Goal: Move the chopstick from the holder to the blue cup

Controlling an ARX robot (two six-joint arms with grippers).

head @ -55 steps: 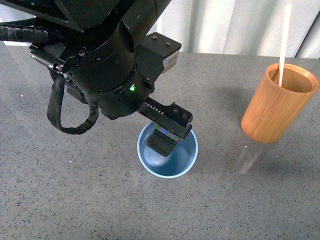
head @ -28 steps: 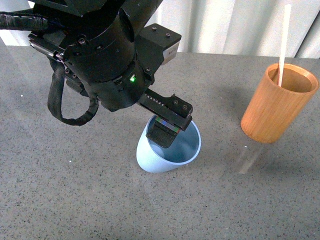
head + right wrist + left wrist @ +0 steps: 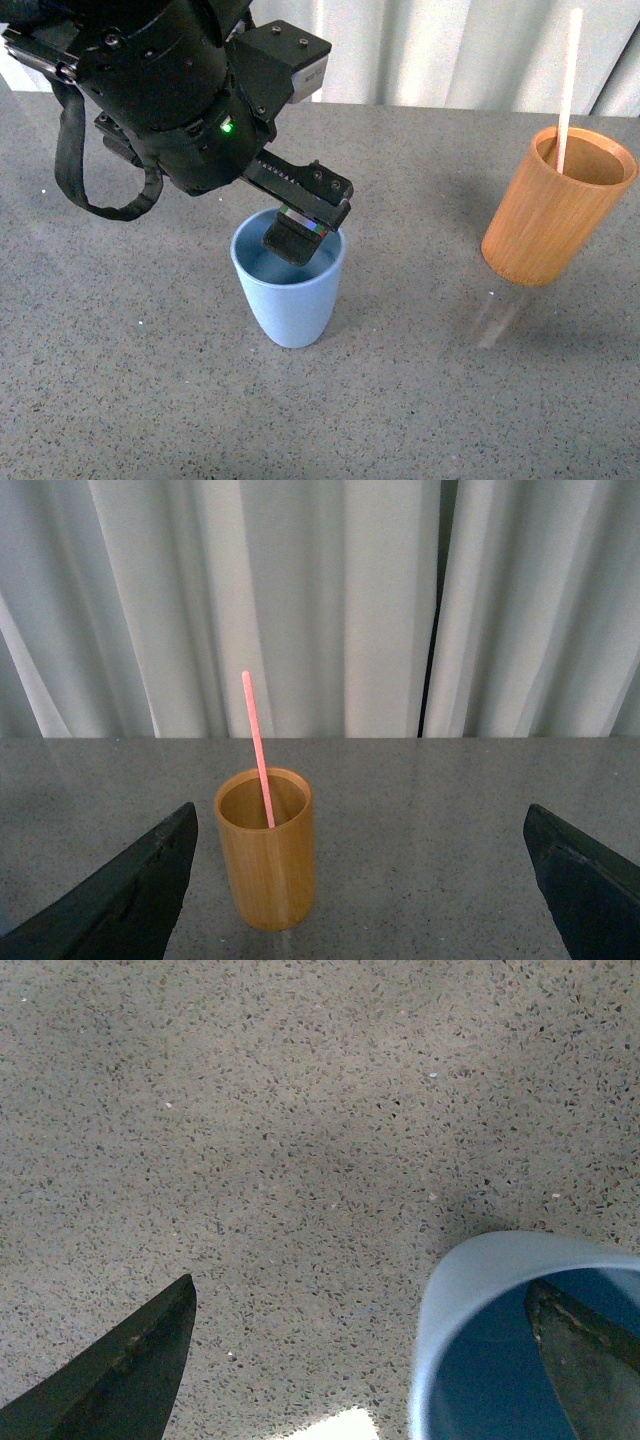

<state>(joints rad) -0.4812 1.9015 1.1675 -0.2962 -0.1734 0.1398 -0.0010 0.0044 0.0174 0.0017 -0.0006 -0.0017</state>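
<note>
With the left gripper [image 3: 360,1282] spread wide astride the cup [image 3: 290,300] wall, the chopstick [image 3: 567,90] should be pinched above the holder [image 3: 550,220] by the wide-open right gripper [image 3: 360,808] and lifted vertically.

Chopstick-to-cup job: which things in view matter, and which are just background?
Job:
- chopstick, standing in the holder
- blue cup, upright
- left gripper, open, one finger inside the cup
- right gripper, open, facing the holder

Background:
- grey speckled table
- white curtains
</note>
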